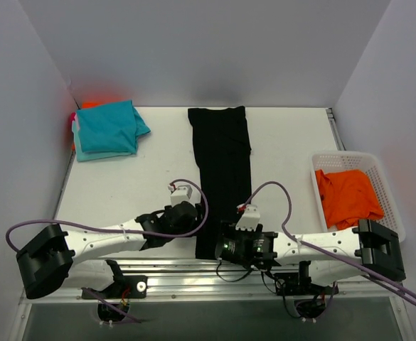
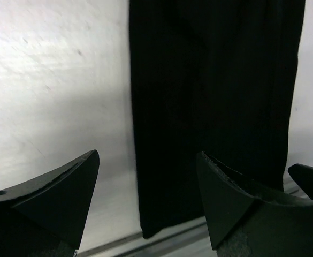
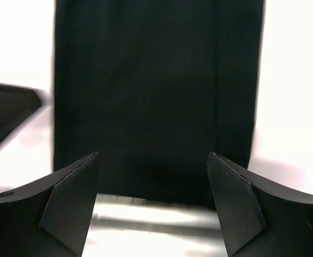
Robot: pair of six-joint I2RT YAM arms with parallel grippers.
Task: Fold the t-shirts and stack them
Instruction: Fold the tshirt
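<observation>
Black t-shirt (image 3: 145,91) under wide-open right hand (image 3: 153,156)

A long shirt (image 1: 222,163) is lying mid-table, a shirt pile (image 1: 108,129) back left, and one shirt (image 1: 346,195) in the basket (image 1: 350,156) on the right.

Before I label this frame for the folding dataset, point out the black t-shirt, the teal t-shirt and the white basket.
black t-shirt (image 1: 222,170): top view, middle of the long folded strip.
teal t-shirt (image 1: 108,128): top view, centre of its upper face.
white basket (image 1: 343,156): top view, its far rim.
</observation>
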